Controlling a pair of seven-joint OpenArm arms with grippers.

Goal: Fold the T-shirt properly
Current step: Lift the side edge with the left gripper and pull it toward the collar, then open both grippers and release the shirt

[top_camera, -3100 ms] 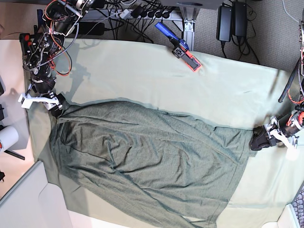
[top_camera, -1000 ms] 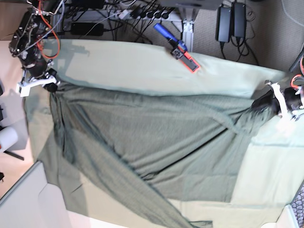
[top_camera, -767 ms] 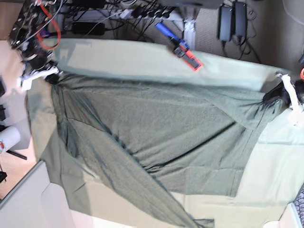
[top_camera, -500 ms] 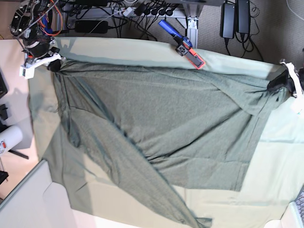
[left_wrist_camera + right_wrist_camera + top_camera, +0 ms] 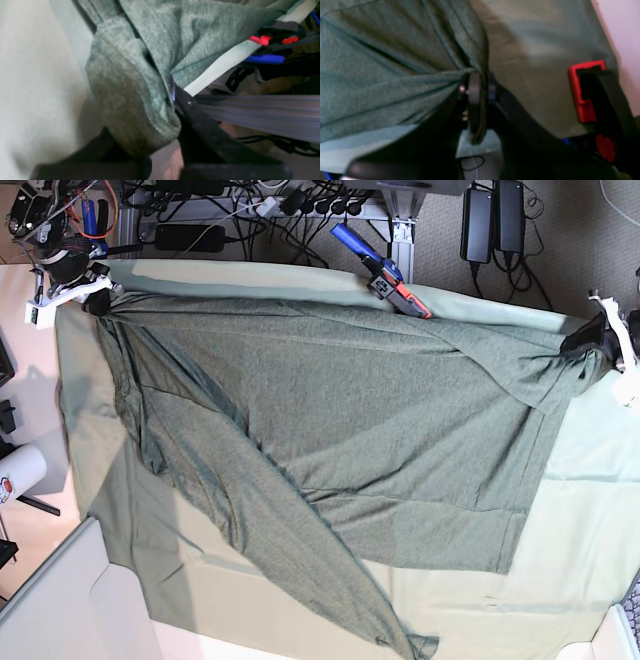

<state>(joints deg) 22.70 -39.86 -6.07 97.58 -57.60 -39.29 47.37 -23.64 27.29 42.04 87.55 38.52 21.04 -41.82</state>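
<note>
Stretching between the two claws, the T-shirt [image 5: 350, 420] lay spread across the pale green tablecloth [image 5: 590, 520] that covered the worktop, its upper edge pulled taut along the far side of the cloth. From that edge the fabric fanned down in long diagonal creases, and one narrow tail ran to the cloth's near edge. The left claw [image 5: 590, 340] was clamped on a bunched, hemmed corner of the T-shirt [image 5: 135, 95] at the cloth's right end; its wrist view showed the hem rolled thick between the dark fingers [image 5: 200, 125]. The right claw [image 5: 95, 298] was pinched shut on the opposite corner at the cloth's far left corner, and in its wrist view the folds of the T-shirt [image 5: 390, 75] gathered to a point at the black pads [image 5: 475, 100]. A clamp with a blue handle and red jaw [image 5: 385, 270] sat on the cloth's far edge, just touching the shirt's upper edge. Beyond that edge, cables and power bricks [image 5: 495, 220] lay on the floor.
</note>
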